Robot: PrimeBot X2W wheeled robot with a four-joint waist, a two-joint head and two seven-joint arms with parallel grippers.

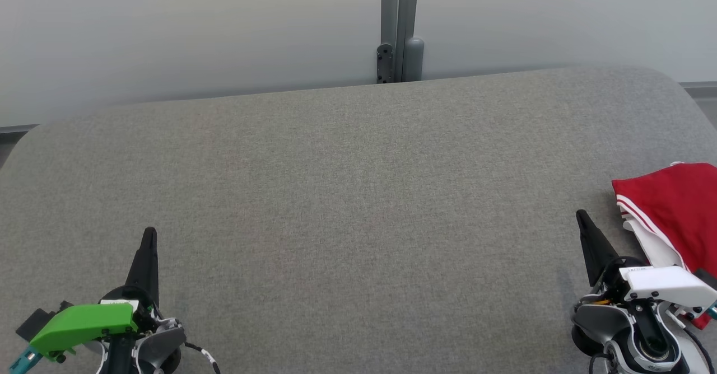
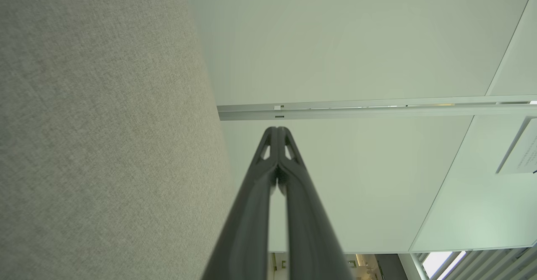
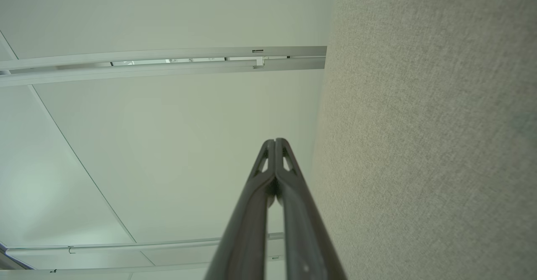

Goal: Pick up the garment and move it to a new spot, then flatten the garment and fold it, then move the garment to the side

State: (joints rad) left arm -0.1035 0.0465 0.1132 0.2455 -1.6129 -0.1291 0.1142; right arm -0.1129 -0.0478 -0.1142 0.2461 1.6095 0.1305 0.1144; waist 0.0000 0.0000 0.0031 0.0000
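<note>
- The garment, red with white stripes and a white layer showing underneath, lies folded at the far right of the head view. The picture's edge cuts it off.
- It rests on the grey padded surface, near the robot's side of it.
- The right gripper stands just left of the garment, its dark fingers clear of the cloth. In the right wrist view its fingertips are pressed together with nothing between them.
- The white wrist cover of that arm overlaps the garment's lower part in the head view. Contact cannot be judged.
- The left gripper is at the lower left, well apart from the garment, behind a green wrist cover. Its fingertips are likewise closed tip to tip and empty.
- Beyond the surface's far edge stand pale wall panels, divided by a grey post.
</note>
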